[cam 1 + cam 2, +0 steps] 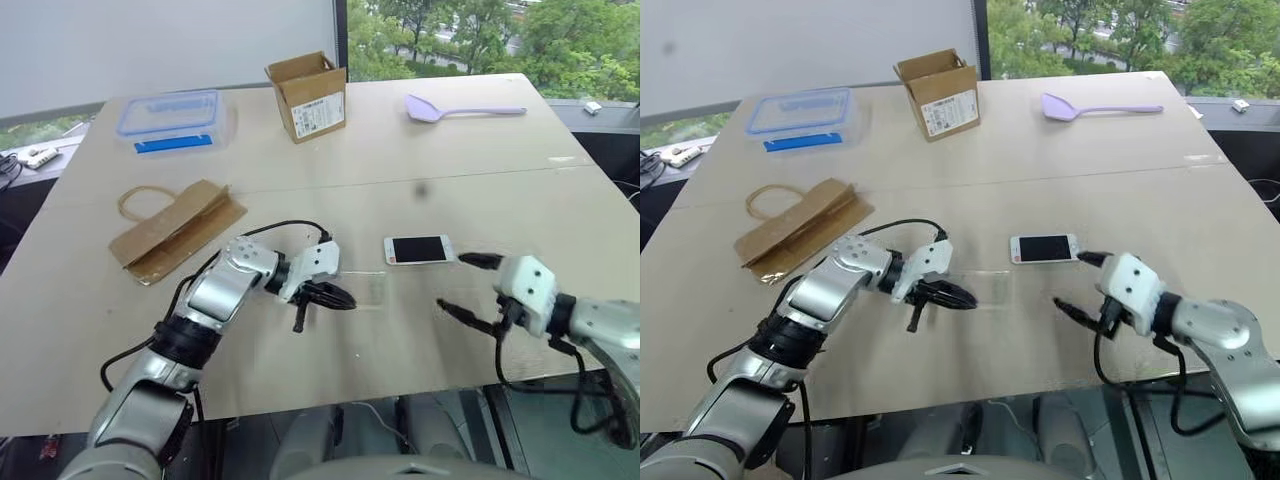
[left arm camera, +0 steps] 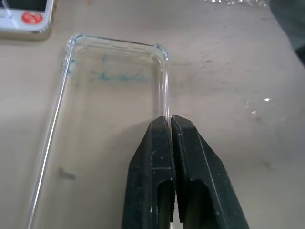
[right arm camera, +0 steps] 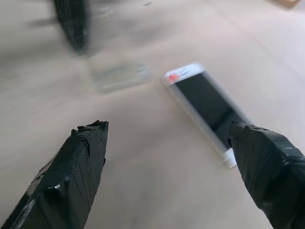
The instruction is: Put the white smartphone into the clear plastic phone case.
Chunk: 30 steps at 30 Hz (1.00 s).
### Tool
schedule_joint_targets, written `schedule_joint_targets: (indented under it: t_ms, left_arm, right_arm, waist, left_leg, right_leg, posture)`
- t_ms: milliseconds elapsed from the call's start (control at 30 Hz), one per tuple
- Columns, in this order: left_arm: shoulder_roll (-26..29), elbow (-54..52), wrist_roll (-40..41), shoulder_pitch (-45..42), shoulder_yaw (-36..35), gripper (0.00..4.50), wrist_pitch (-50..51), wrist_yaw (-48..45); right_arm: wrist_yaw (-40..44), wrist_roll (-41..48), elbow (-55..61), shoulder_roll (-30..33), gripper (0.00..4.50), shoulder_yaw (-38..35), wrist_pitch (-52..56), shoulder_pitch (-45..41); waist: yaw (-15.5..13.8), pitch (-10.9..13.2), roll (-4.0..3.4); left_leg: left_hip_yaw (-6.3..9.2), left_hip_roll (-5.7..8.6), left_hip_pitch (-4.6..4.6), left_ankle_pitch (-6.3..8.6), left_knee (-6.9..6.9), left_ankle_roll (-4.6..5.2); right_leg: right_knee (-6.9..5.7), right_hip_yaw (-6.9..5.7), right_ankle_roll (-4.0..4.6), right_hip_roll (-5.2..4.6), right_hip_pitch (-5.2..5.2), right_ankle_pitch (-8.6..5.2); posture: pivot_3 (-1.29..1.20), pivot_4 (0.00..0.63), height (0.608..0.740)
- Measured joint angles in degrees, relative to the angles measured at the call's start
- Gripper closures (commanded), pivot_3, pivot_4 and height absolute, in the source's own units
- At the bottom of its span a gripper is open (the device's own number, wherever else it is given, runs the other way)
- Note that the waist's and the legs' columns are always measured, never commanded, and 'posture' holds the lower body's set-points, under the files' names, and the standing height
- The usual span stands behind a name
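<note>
Left gripper pinched on clear phone case edge, right gripper spread wide, empty

- The white smartphone is lying flat near the middle of the tabletop.
- The clear plastic phone case is lying just to the phone's left and slightly nearer the robot.
- The left tool is sitting at the case's edge, pinching its rim.
- The right tool is hovering just right of the phone.
- A cardboard box is standing at the far side, a lidded container to its left, a spoon to its right.
- A paper bag is lying on the left.
</note>
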<state>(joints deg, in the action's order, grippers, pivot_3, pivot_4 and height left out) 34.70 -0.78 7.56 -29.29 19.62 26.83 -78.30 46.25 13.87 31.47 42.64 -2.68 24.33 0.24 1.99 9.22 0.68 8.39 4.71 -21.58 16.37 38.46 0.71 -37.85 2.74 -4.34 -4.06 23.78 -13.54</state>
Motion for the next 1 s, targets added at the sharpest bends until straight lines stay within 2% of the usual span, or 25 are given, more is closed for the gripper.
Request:
schedule_joint_targets:
  t_ms: [133,167,233,267,300,333,400,433,633,767,933,967,1000]
  left_arm:
    - [-0.85,-2.53,0.59,1.26,0.24,4.47,1.38,2.64]
    - [-1.35,-2.5,0.61,1.18,0.25,4.22,1.38,3.18]
    - [-2.4,-2.34,1.27,0.89,0.11,3.63,1.63,3.9]
    - [-2.98,-2.47,1.89,0.41,0.07,3.12,1.78,4.09]
    - [-3.11,-2.61,2.46,0.16,-0.16,2.84,2.09,4.45]
    - [-3.12,-2.79,3.12,0.26,-1.03,2.19,2.11,5.04]
    - [-3.19,-3.59,4.29,0.84,-3.45,1.2,1.49,6.54]
    - [-3.05,-4.37,5.16,1.41,-4.65,0.84,1.38,7.12]
    - [-0.17,-11.6,11.68,8.88,-13.14,0.84,2.09,9.79]
    - [1.9,-14.25,12.93,15.8,-17.07,0.84,0.57,11.69]
    - [1.97,-17.13,14.51,21.47,-20.47,0.84,-1.56,14.02]
    - [1.85,-17.76,14.66,23.0,-21.09,0.8,-2.37,14.69]
    - [1.8,-18.11,14.76,24.0,-21.42,0.8,-2.99,15.16]
  right_arm:
    - [0.83,-1.93,-8.45,0.65,0.08,4.58,2.56,-9.09]
    - [1.54,-2.15,-10.26,0.9,0.03,5.39,2.73,-10.83]
    - [3.91,-2.62,-14.96,0.95,0.0,8.05,2.38,-15.74]
    - [5.23,-3.25,-17.2,1.16,0.0,9.35,1.67,-17.71]
    - [6.49,-4.01,-19.5,1.46,0.0,10.83,0.88,-19.55]
    - [8.11,-4.88,-22.64,1.51,0.0,12.33,-0.37,-21.76]
    - [10.56,-6.13,-28.59,1.2,0.0,14.48,-2.32,-25.23]
    - [11.74,-6.6,-30.96,1.05,0.0,15.33,-3.08,-26.71]
    - [19.01,-10.12,-48.52,-1.79,0.0,20.34,-11.01,-37.61]
    - [23.78,-11.51,-60.3,-4.87,0.0,22.45,-15.38,-44.59]
    - [28.14,-13.41,-73.12,-7.98,0.0,23.82,-19.68,-51.05]
    - [28.97,-13.96,-75.97,-8.62,0.52,24.17,-20.6,-52.49]
    - [29.49,-14.62,-78.42,-8.98,0.76,24.22,-21.39,-53.64]
  waist:
    - [-0.47,0.0,0.0]
    - [-0.72,0.01,-0.01]
    - [-1.03,0.01,-0.01]
    - [-1.07,0.01,-0.01]
    - [-1.09,0.01,-0.01]
    - [-1.09,0.01,-0.01]
    - [-0.98,0.01,0.0]
    - [-0.9,0.01,0.0]
    - [-0.21,0.01,-0.01]
    - [0.4,0.01,-0.01]
    - [0.46,0.0,-0.02]
    - [0.49,0.0,-0.01]
    - [0.38,0.0,-0.02]
  left_leg:
    - [0.04,0.0,-0.01,-0.07,0.0,-0.12]
    - [0.06,0.0,-0.04,-0.08,-0.02,-0.15]
    - [0.03,0.0,-0.07,-0.09,-0.01,-0.16]
    - [0.03,0.0,-0.1,-0.09,-0.01,-0.16]
    - [0.03,0.0,-0.1,-0.09,-0.02,-0.16]
    - [0.02,0.0,-0.13,-0.09,-0.03,-0.16]
    - [-0.01,0.0,-0.23,-0.09,-0.06,-0.16]
    - [-0.02,0.0,-0.25,-0.09,-0.08,-0.17]
    - [-0.08,-0.01,-0.24,-0.09,-0.13,-0.17]
    - [-0.14,0.0,-0.12,-0.09,-0.11,-0.17]
    - [-0.16,-0.01,0.14,-0.08,-0.11,-0.17]
    - [-0.18,-0.02,0.38,-0.06,-0.15,-0.13]
    - [-0.18,-0.02,0.54,0.03,-0.17,0.01]
  right_leg:
    - [0.0,-0.06,0.01,0.0,0.0,0.01]
    - [0.01,-0.07,0.02,0.0,0.02,0.01]
    - [0.03,-0.07,0.02,0.0,0.04,0.01]
    - [0.07,-0.06,0.02,-0.01,0.07,0.01]
    - [0.1,-0.06,0.02,-0.01,0.06,0.01]
    - [0.12,-0.06,0.02,-0.02,0.09,0.01]
    - [0.15,-0.02,0.03,-0.04,0.24,0.01]
    - [0.15,0.0,0.03,-0.04,0.29,0.01]
    - [0.14,0.11,0.04,-0.04,0.35,0.01]
    - [0.05,0.19,0.05,-0.04,0.29,0.03]
    - [0.02,0.21,0.13,-0.03,0.03,0.09]
    - [0.02,0.24,0.13,-0.03,-0.16,0.08]
    - [0.02,0.24,0.14,-0.02,-0.32,0.08]
  posture:
    - [0.0,0.15,0.74]
    - [0.0,0.15,0.74]
    - [0.0,0.15,0.74]
    - [0.0,0.15,0.74]
    - [0.0,0.15,0.74]
    - [0.0,0.15,0.74]
    - [0.0,0.15,0.74]
    - [0.0,0.15,0.74]
    - [0.0,0.15,0.74]
    - [0.0,0.15,0.74]
    - [0.0,0.15,0.74]
    - [0.0,0.15,0.74]
    - [0.0,0.15,0.74]
